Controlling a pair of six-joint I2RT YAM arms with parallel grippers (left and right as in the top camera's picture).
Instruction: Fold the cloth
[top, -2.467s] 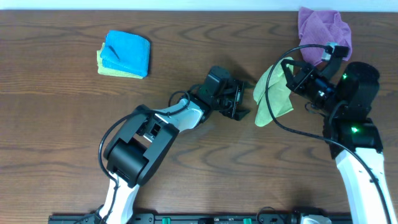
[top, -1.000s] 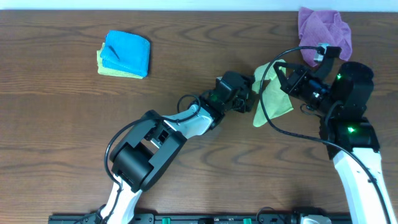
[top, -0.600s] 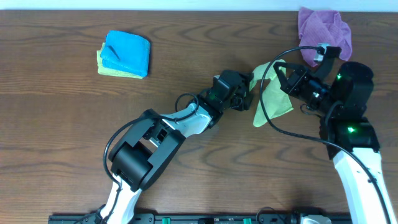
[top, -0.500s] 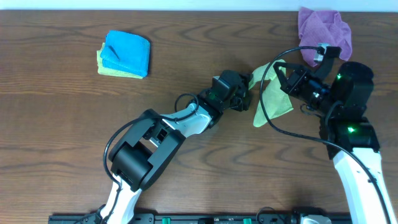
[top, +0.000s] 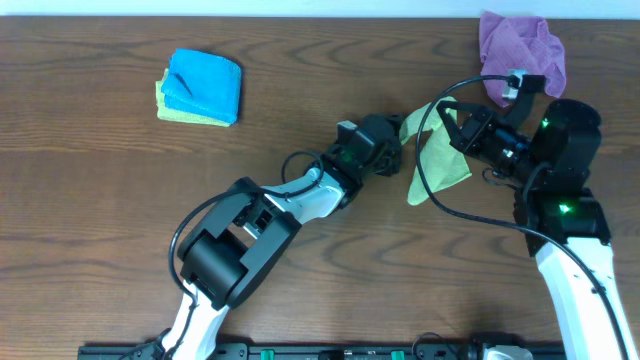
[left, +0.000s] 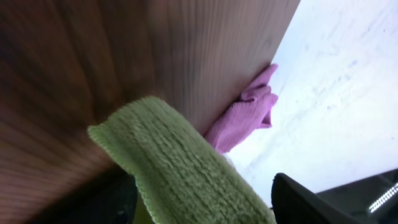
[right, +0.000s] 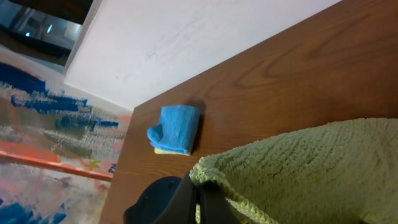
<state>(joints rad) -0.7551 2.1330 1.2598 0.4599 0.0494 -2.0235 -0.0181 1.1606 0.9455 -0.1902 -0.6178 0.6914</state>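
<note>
The cloth hangs over the surface, pinched in the clenched right hand; the outstretched left hand gapes released at its edge, fingertips mostly hidden.

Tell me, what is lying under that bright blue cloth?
A yellow-green cloth peeks out under the blue cloth along its left and near edges. The rest is covered, so its size cannot be told.

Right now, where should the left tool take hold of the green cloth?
The free corner of the cloth, coming from the left arm's side. The right tool holds it up, and that corner sits between the left tool's open fingers.
</note>
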